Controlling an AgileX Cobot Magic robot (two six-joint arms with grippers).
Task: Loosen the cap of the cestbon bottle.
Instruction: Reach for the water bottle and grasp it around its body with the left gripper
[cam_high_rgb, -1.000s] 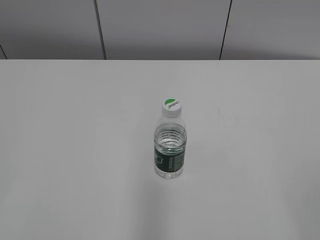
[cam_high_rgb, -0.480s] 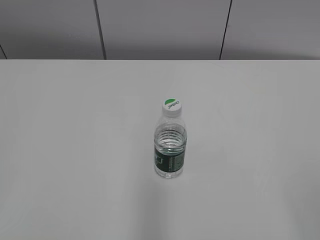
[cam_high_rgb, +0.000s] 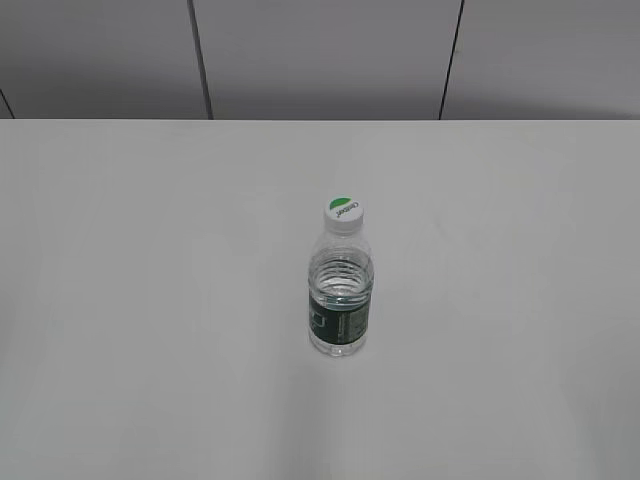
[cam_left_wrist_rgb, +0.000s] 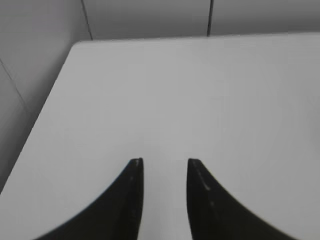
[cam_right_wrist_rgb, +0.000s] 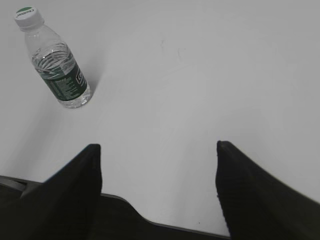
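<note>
The cestbon bottle (cam_high_rgb: 340, 300) stands upright near the middle of the white table, clear with a dark green label band. Its cap (cam_high_rgb: 342, 213), green and white on top, sits on the neck. In the right wrist view the bottle (cam_right_wrist_rgb: 57, 70) is at the upper left with its cap (cam_right_wrist_rgb: 27, 16), far from my right gripper (cam_right_wrist_rgb: 157, 150), which is open and empty. My left gripper (cam_left_wrist_rgb: 165, 162) is open and empty over bare table; the bottle is out of that view. Neither gripper shows in the exterior view.
The white table (cam_high_rgb: 150, 300) ends at a grey panelled wall (cam_high_rgb: 320, 55) at the back. In the left wrist view the table's left edge (cam_left_wrist_rgb: 47, 107) and back corner are close by.
</note>
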